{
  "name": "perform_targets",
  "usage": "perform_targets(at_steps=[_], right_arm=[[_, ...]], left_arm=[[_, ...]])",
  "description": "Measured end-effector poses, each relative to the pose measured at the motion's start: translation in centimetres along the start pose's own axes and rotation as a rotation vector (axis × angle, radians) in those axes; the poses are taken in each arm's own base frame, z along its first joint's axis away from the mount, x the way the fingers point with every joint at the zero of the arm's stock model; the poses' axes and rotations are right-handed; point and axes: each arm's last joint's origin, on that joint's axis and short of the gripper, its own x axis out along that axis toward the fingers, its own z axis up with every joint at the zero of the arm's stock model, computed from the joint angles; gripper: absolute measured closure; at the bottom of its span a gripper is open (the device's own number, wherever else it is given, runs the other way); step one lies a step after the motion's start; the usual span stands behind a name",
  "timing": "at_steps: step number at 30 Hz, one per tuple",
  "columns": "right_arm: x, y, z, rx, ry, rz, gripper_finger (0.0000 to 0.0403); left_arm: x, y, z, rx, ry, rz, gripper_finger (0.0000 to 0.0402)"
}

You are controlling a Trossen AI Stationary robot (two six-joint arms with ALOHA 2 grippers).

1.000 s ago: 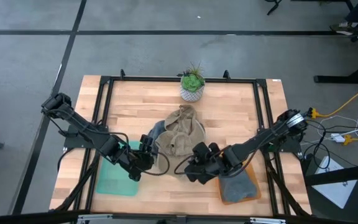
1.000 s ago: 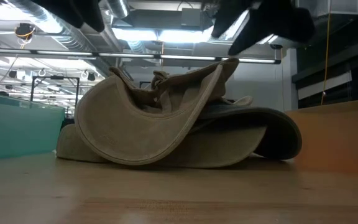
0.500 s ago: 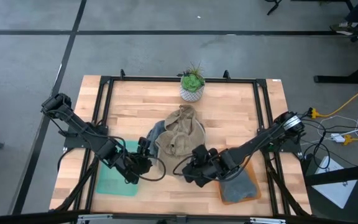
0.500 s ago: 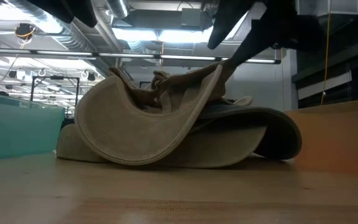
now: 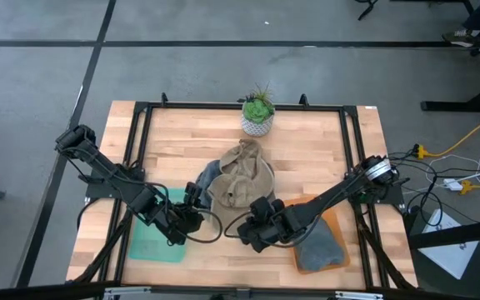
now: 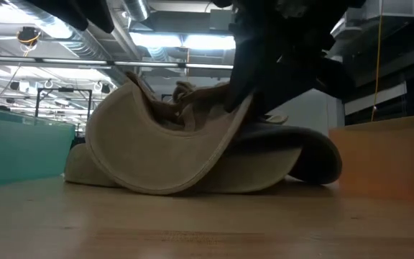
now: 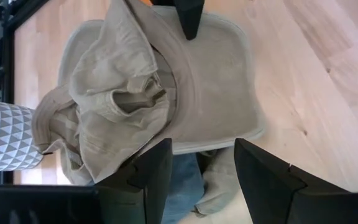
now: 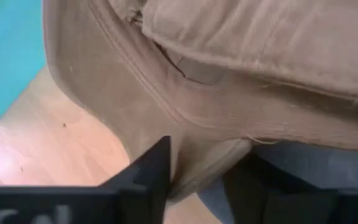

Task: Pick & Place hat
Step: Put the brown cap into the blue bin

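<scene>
Wooden surface point(image 5: 307, 150) carries the beige hat point(image 5: 242, 185); right gripper point(image 5: 257, 235) jaws seem pinching its brim, left gripper point(image 5: 192, 218) jaws wide, waiting. Next: lift.

Hat: tan hat point(image 7: 166, 93) lies crumpled on the wooden table point(image 7: 328, 74) — brim curled upward, crown folded.
Fingers: left gripper point(image 7: 204, 180) apart, just short of the brim.
Beneath: blue cloth point(image 7: 182, 186).
Beside: white patterned pot point(image 7: 5, 137).
Far edge: a dark fingertip point(image 7: 188, 15) on the brim.
</scene>
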Motion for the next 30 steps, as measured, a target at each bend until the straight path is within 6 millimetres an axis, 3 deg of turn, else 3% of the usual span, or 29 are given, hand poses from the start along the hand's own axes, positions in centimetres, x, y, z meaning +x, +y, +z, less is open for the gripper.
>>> perform_targets(at_steps=[5,11,22,26,30], right_arm=[[-0.1,0.1,0.1,-0.048,-0.066,-0.008,0.0386],[-1.2,0.3,-0.1,-0.152,-0.154,-0.039,0.0378],[-5.1,1.5,2.0,-0.631,-0.487,-0.279,0.0388],[-5.7,1.7,2.7,-0.815,-0.601,-0.407,0.0389],[-5.7,1.6,3.0,-0.899,-0.636,-0.482,0.0387]], left_arm=[[0.0,0.1,0.0,-0.013,0.002,0.024,0.0233],[-1.8,1.2,-0.1,-0.071,-0.057,0.042,0.0233],[-9.1,6.4,-0.5,-0.405,-0.402,0.151,0.0233],[-10.2,7.9,-0.8,-0.460,-0.465,0.174,0.0233],[-9.8,8.7,-0.9,-0.459,-0.448,0.182,0.0225]])
